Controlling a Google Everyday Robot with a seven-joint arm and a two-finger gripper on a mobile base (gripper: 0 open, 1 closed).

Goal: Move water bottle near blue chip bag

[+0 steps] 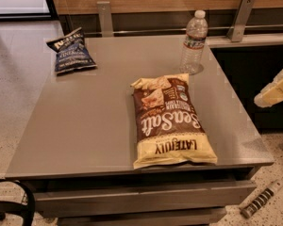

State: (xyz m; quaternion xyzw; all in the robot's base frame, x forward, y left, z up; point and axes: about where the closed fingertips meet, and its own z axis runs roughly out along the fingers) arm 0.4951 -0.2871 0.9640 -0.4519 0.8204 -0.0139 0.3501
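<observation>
In the camera view the water bottle [194,44] stands upright near the back right corner of the grey counter [85,126], its white cap [200,14] on and a thin label band [195,40] around the upper body. The blue chip bag [70,54] lies flat at the back left corner, well apart from the bottle. The large Sea Salt bag [169,122] lies in front of the bottle, nearer the front edge and clear of a straight path along the back. The gripper [275,92] shows only as a cream-coloured piece at the right edge, off the counter and lower than the bottle's cap, apart from everything. Whether it is open or closed I cannot tell. The bottle is probably light to moderate in weight, depending on its fill, which I cannot read here. Its thin clear wall is likely smooth, a little slippery, and would dent under a hard squeeze. Being tall and narrow, it should tip easily if nudged near the cap. The sounder hold looks to be across the body at or just below the label band, squarely from the side with modest force.
</observation>
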